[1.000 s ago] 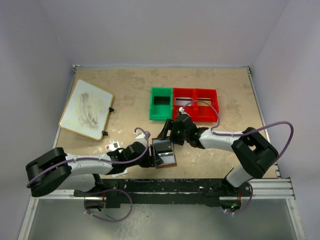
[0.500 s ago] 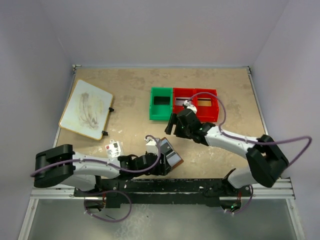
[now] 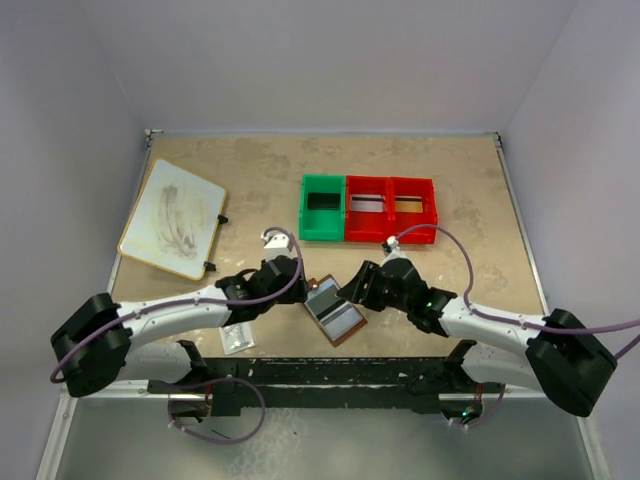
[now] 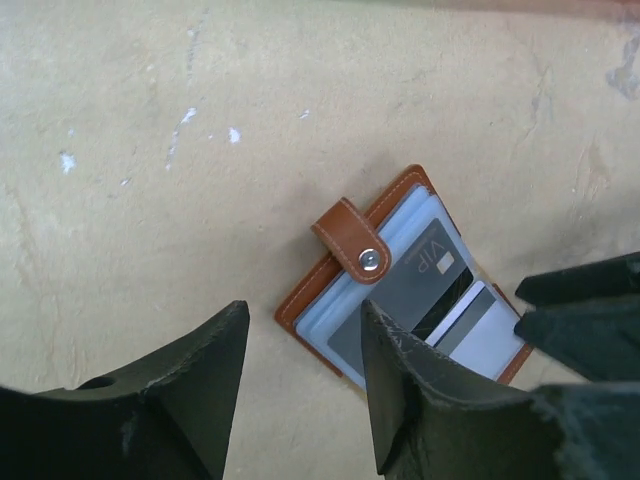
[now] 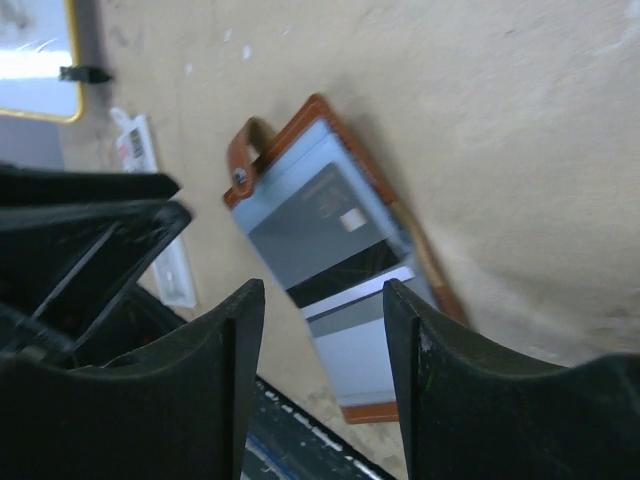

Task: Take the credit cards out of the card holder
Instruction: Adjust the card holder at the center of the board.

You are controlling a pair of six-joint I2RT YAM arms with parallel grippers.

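The card holder [image 3: 336, 313] lies open and flat on the table, a brown leather wallet [image 4: 318, 290] with its snap tab [image 4: 351, 243] turned out. A dark grey credit card [image 4: 410, 290] marked VIP sits in its bluish pocket and also shows in the right wrist view [image 5: 305, 228]. My left gripper [image 3: 300, 288] hovers open at the wallet's left edge [image 4: 305, 310], holding nothing. From the right, my right gripper [image 3: 362, 290] stands open above the wallet's right edge, with nothing between its fingers.
A green bin [image 3: 322, 208] and two red bins [image 3: 390, 225] stand behind. A silvery flat piece [image 3: 367, 204] lies in one red bin, a tan one [image 3: 408, 205] in the other. A framed board [image 3: 172, 218] lies far left. A speckled packet [image 3: 235, 338] is near the front edge.
The right gripper shifted a little beside the wallet and its jaws narrowed. The left gripper swung up to the wallet's left side. The wallet now lies flat and open between them.
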